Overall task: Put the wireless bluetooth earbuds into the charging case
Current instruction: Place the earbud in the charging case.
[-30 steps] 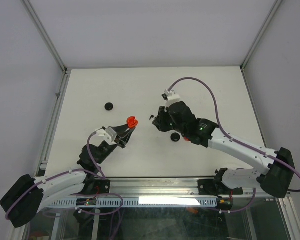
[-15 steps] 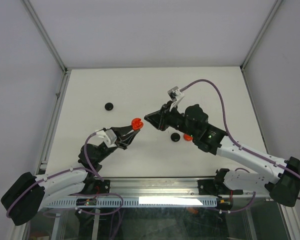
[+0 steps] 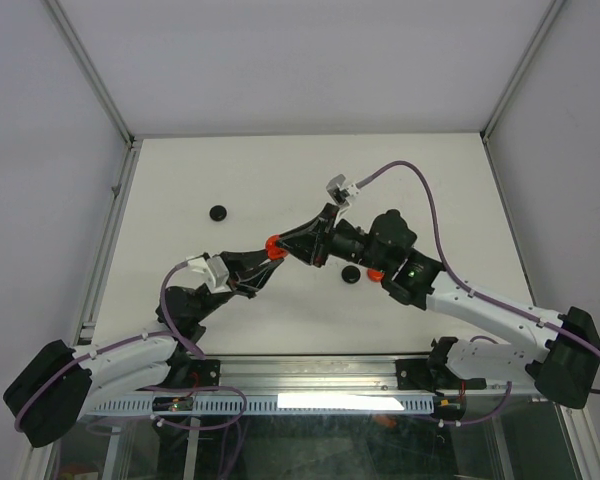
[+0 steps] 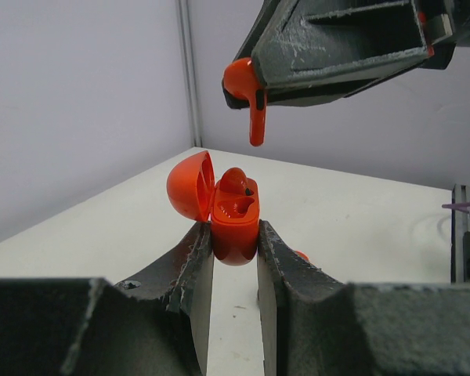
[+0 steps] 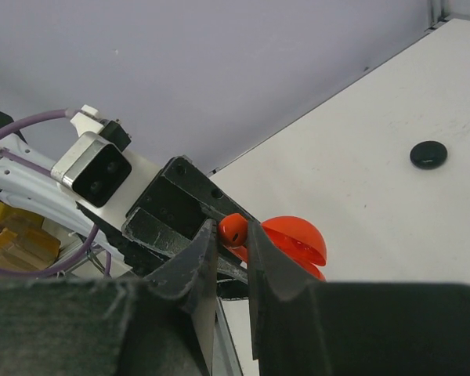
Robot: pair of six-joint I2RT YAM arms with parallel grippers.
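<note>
My left gripper is shut on the red charging case, held upright off the table with its lid swung open to the left. A rounded red piece sits in one well of the case. My right gripper is shut on a red earbud. In the left wrist view that earbud hangs stem-down a short way above the open case, not touching it. From above, the two grippers meet tip to tip at the case near the table's middle.
A black disc lies at the left of the table and shows in the right wrist view too. Another black disc and a red one lie under my right arm. Frame rails run along the table's sides.
My right gripper has lifted from the table and swung left with the red earbud, ending over the case. My left gripper has carried the case slightly right and up to meet it.
</note>
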